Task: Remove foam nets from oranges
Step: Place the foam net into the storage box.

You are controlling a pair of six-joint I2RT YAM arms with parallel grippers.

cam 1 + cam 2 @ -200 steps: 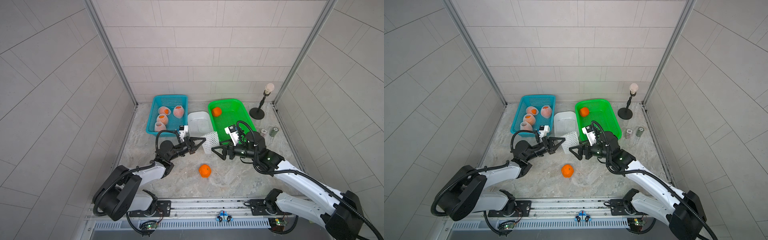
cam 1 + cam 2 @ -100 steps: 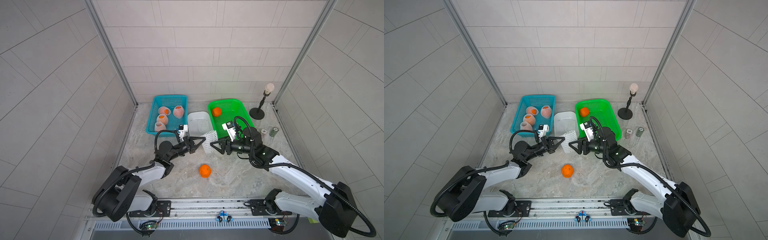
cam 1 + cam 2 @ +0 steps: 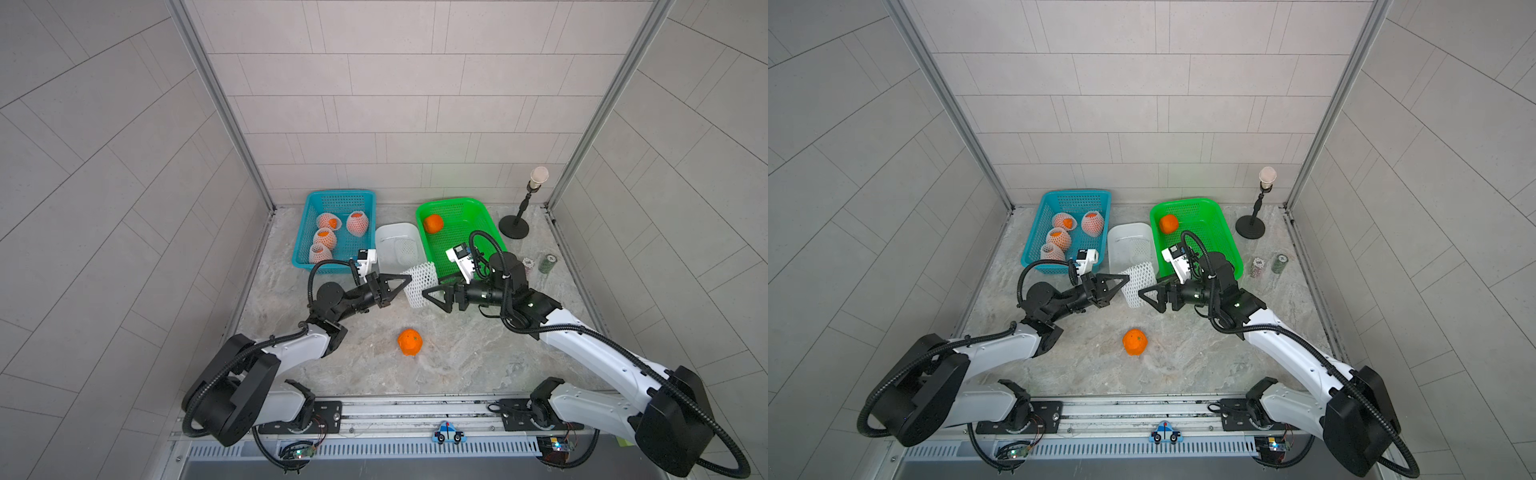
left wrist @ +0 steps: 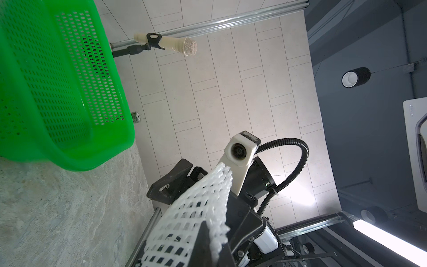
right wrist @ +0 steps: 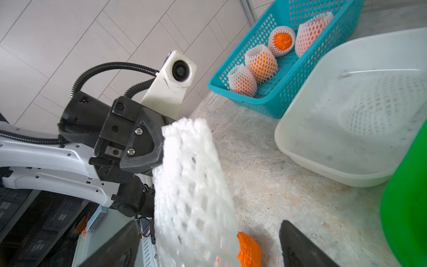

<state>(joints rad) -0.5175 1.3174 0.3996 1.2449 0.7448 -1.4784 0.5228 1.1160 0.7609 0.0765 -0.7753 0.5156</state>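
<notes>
White foam net (image 3: 420, 286), emptied, hangs pinched in my left gripper (image 3: 404, 281) beside my spread, empty right gripper (image 3: 430, 293); I count two oranges (image 3: 409, 342) bare, on the table (image 3: 478, 353) and in the green basket (image 3: 451, 203), four netted in the blue basket (image 3: 340, 193).

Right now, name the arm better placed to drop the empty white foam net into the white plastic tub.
Left: the left gripper is shut on the foam net near the tub; the right gripper is open.

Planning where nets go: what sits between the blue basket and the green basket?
A white tub holding one loose foam net, seen in both top views between blue basket and green basket.
</notes>
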